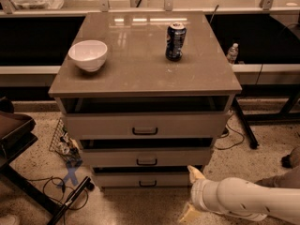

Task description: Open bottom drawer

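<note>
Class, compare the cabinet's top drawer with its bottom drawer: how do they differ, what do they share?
The top drawer front is taller and wider; the bottom drawer front is shallower and narrower. The top drawer is the highest tier, the bottom drawer the lowest. The gripper is by the bottom drawer's right end, below the top drawer. Both are pale with a small dark central handle.

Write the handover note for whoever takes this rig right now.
Tool: open, holding nothing, low near the floor, just right of the bottom drawer.
Drawer: looks shut. Its black handle is untouched, to the left of the tool.
Done: the arm is down at drawer level, nothing more.
Left: bring the tool to the handle, grip it, pull the drawer out.
On top: white bowl and soda can, not part of the job.
</note>
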Available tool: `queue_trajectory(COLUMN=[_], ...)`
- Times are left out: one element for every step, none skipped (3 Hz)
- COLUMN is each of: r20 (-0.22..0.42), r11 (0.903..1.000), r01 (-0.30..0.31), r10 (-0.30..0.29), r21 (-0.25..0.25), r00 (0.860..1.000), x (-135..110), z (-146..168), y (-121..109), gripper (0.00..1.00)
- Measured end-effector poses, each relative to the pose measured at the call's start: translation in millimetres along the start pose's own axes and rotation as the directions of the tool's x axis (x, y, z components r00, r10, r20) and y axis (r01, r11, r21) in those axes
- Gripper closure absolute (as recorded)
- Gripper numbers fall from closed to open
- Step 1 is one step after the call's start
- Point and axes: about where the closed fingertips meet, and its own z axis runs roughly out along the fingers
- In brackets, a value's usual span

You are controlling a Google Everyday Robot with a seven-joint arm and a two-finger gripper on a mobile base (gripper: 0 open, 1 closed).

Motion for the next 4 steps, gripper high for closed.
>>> queue_trajectory(r20=[0.114,0.170,0.147,0.157], r11=[0.9990,0.9994,0.9998,0.9997], r01=[0.006,-0.009,0.017,0.009], r10=[-0.011,0.003,-0.016,-0.005], r21=[0.045,0.033,-0.008,-0.021], r00=[0.993,0.985,0.989,0.988], x=[-0.2,4.5,12.9,12.1], z=[61.9,108.9,175.4,184.3], y=[-9.7,-4.3,6.8,6.6], gripper=[0.00,0.00,0.00,0.00])
